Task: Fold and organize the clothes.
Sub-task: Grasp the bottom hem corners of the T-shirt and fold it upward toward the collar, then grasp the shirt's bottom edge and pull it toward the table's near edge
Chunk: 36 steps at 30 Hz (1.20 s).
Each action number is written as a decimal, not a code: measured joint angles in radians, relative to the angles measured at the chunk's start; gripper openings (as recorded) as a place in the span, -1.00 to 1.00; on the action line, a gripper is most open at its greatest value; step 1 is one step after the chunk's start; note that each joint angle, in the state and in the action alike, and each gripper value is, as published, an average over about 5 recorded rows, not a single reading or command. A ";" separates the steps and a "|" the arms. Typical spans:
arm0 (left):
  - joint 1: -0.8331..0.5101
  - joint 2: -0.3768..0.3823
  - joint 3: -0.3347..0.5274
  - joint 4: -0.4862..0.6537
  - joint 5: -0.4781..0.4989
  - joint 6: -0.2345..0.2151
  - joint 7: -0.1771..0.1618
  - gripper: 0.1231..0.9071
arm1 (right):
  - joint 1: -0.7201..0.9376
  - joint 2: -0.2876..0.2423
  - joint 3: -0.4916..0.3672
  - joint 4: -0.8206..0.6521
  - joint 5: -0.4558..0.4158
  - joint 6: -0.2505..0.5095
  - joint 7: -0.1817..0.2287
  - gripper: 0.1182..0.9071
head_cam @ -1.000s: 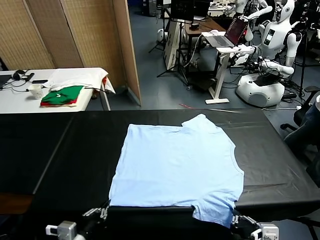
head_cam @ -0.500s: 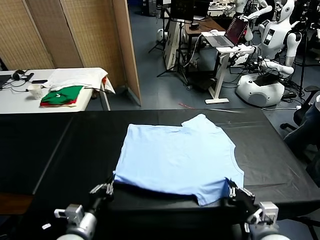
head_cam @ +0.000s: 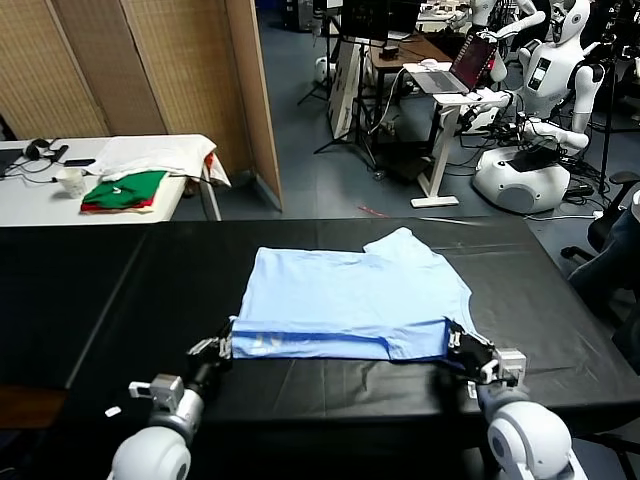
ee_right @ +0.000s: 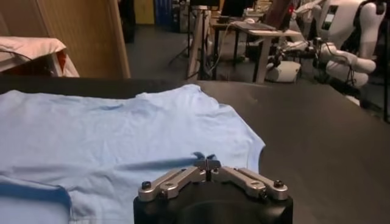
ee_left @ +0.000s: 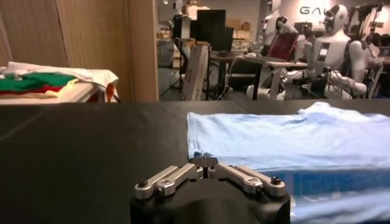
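My left pincer (head_cam: 222,346) is clamped on the T-shirt's (head_cam: 350,295) near-left hem corner, and my right pincer (head_cam: 458,341) on the near sleeve. Both have carried the near side farther in since a second ago, starting the fold. The shirt lies mid-worktop (head_cam: 100,300).

Beneath the folded-over T-shirt (head_cam: 350,295), its lower layer is hidden; a hem corner vanishes between the left fingers (ee_left: 206,161), the near sleeve between the right.

Pale sky-blue T-shirt (head_cam: 350,300) on black table (head_cam: 120,290); green-and-red garments (head_cam: 125,190) behind.
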 joint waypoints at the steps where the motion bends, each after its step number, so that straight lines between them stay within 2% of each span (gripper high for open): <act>1: -0.009 0.005 0.003 0.009 0.001 0.000 0.000 -0.95 | 0.004 0.000 -0.002 -0.005 -0.003 0.003 -0.003 -0.94; 6: -0.048 0.022 0.018 0.050 0.003 -0.002 -0.001 -0.95 | 0.019 0.001 -0.006 -0.026 -0.004 0.019 -0.040 -0.94; 9: -0.066 0.025 0.027 0.071 0.005 -0.002 -0.002 -0.95 | 0.022 -0.002 -0.003 -0.029 -0.002 0.027 -0.068 -0.86; 11: -0.074 0.025 0.031 0.081 0.005 -0.002 -0.003 -0.94 | 0.018 -0.006 0.004 -0.024 -0.001 0.027 -0.085 -0.65; 14: -0.082 0.023 0.034 0.092 0.005 0.003 -0.003 -0.85 | 0.000 -0.016 0.020 -0.002 0.001 0.011 -0.100 -0.18; 17: -0.083 0.019 0.034 0.095 0.006 0.011 -0.005 -0.49 | -0.029 -0.028 0.040 0.032 0.002 -0.009 -0.103 0.30; 19: -0.078 0.017 0.031 0.093 0.007 0.015 -0.007 -0.16 | -0.055 -0.034 0.055 0.057 0.002 -0.015 -0.101 0.61; 22: -0.064 0.017 0.025 0.081 0.006 0.025 -0.012 0.33 | -0.101 -0.038 0.079 0.092 0.004 -0.015 -0.099 0.92; 25: -0.044 0.020 0.017 0.062 -0.003 0.045 -0.016 0.75 | -0.152 -0.038 0.104 0.116 0.018 -0.014 -0.098 0.99; 28: -0.018 0.024 0.007 0.034 -0.035 0.081 -0.023 0.96 | -0.199 -0.034 0.126 0.125 0.034 -0.013 -0.096 1.00; 32: 0.022 0.023 0.000 -0.011 -0.084 0.118 -0.036 1.00 | -0.239 -0.026 0.140 0.133 0.042 -0.013 -0.094 0.98; 36: 0.048 0.018 -0.002 -0.034 -0.090 0.126 -0.042 1.00 | -0.260 -0.021 0.145 0.139 0.043 -0.013 -0.093 0.86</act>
